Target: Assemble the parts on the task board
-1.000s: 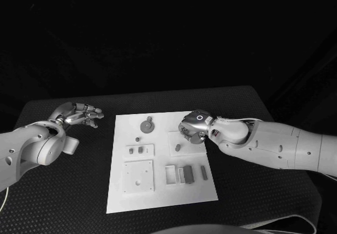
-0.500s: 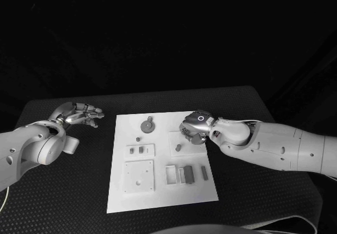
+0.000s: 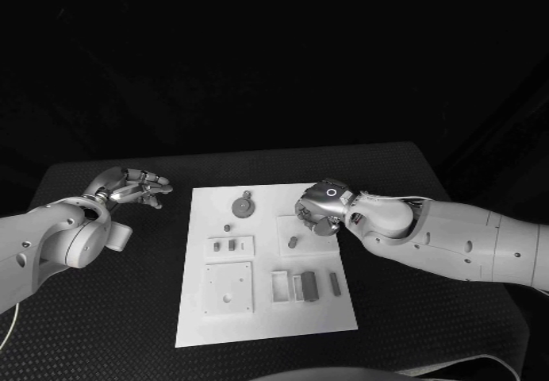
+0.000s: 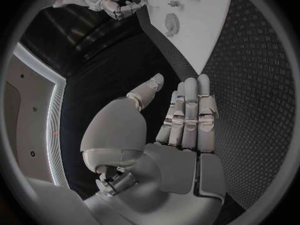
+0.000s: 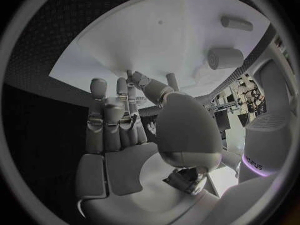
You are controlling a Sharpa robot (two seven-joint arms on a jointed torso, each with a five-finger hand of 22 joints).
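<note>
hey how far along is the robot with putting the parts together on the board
Early, by the look of it. Done: nothing clearly; small parts lie loose on the board, and the round part sits near its far edge. In hand: the right hand hovers over the board's right side; whether it holds a piece I cannot tell. The left hand is open, off the board over the table. Left: apparently most of the assembly.

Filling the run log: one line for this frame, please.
left hand: open, off board, over table | right hand: over task board, hold unclear | round part: on board, untouched
</note>
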